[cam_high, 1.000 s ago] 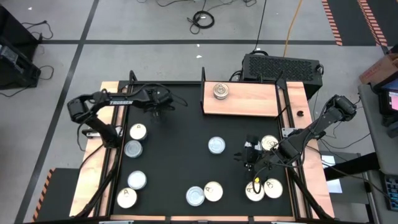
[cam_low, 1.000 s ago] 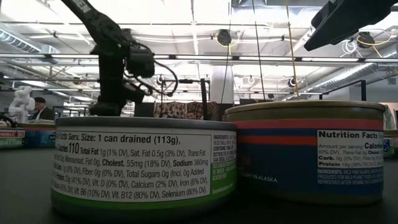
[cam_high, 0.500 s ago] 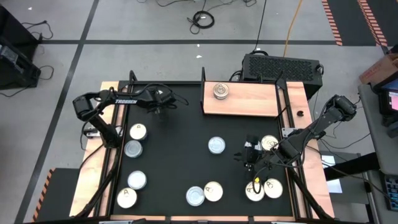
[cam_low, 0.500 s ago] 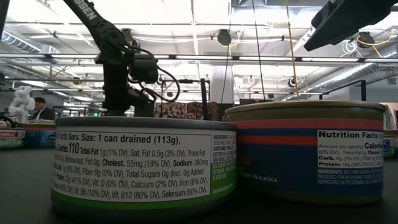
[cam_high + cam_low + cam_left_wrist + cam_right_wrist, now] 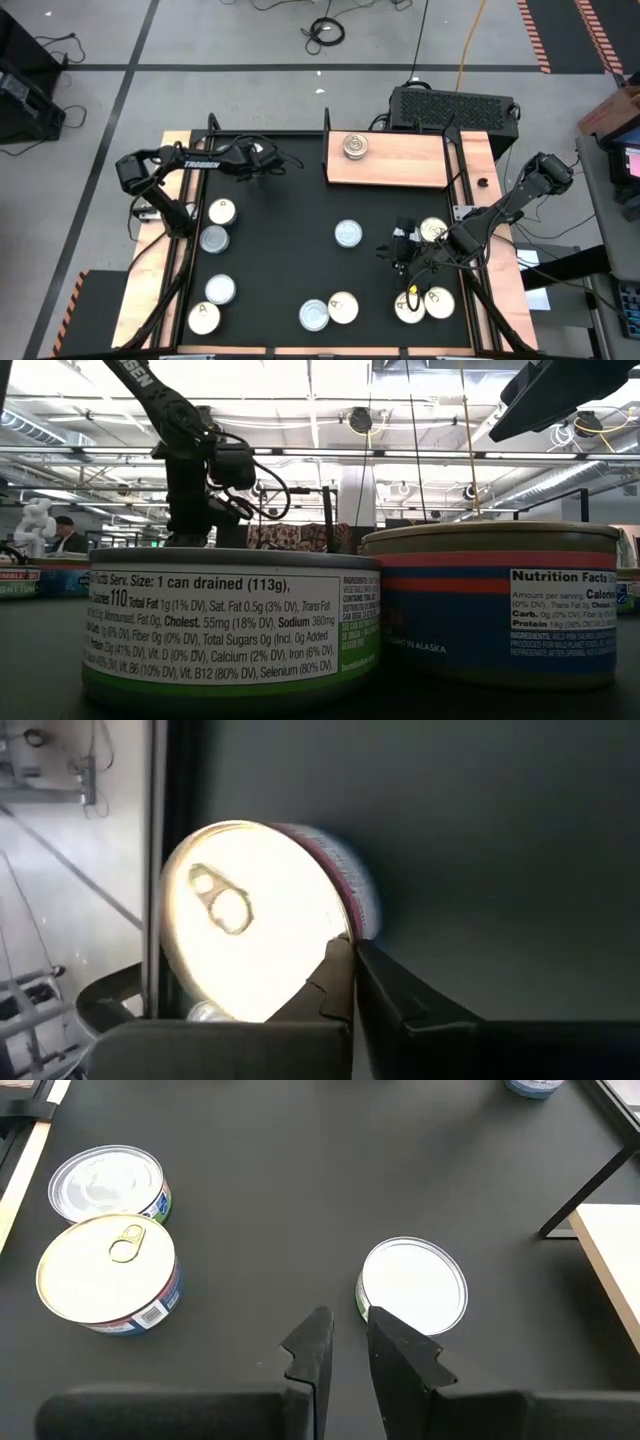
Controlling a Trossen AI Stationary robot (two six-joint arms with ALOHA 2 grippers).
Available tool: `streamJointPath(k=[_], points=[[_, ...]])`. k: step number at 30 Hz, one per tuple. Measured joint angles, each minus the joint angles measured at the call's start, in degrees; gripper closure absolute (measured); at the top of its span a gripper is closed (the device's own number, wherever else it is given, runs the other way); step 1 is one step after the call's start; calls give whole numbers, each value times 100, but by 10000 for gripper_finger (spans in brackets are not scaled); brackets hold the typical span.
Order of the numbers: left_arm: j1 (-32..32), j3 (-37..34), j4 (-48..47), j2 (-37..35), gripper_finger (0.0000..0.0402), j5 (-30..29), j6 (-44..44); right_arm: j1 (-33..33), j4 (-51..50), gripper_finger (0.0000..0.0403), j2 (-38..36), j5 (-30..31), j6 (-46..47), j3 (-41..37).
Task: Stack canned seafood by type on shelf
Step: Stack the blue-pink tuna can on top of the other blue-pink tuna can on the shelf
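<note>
The shelf [image 5: 400,165] lies at the far middle of the black mat with one tin [image 5: 354,147] standing on it. The other canned seafood stands scattered on the mat: a gold-lidded tin [image 5: 222,211] and a silver one [image 5: 214,239] at the left, and a silver tin [image 5: 348,234] in the middle. My left gripper [image 5: 262,160] hangs shut over the mat's far left part. In its wrist view the shut gripper [image 5: 350,960] shows in front of a gold pull-tab tin [image 5: 250,935]. My right gripper [image 5: 345,1340] stands slightly open beside a silver tin [image 5: 413,1285], holding nothing.
Silver and gold tins [image 5: 220,290] [image 5: 204,318] stand at the near left, a pair [image 5: 314,315] [image 5: 343,307] at the near middle, and three gold ones [image 5: 433,230] [image 5: 408,307] [image 5: 438,302] at the right. The near pair fills the low view [image 5: 230,625] [image 5: 500,600].
My left gripper has drifted a little toward the table's right edge along the far side of the mat, and its fingers have come together on nothing. My right arm and all the tins have kept still.
</note>
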Motion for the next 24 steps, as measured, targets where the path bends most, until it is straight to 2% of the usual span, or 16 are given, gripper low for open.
streamJointPath(k=[5, 12, 24], points=[[-352, -18, -263, -329, 400, 293, -160, -1, 3, 342, 0, 0, -1, 0], [-1034, 160, -688, -888, 401, 230, -608, -1, 4, 342, 0, 2, -2, 0], [-2940, 782, -681, -1106, 401, 284, -1318, -1, -103, 342, 0, 2, -2, 0]])
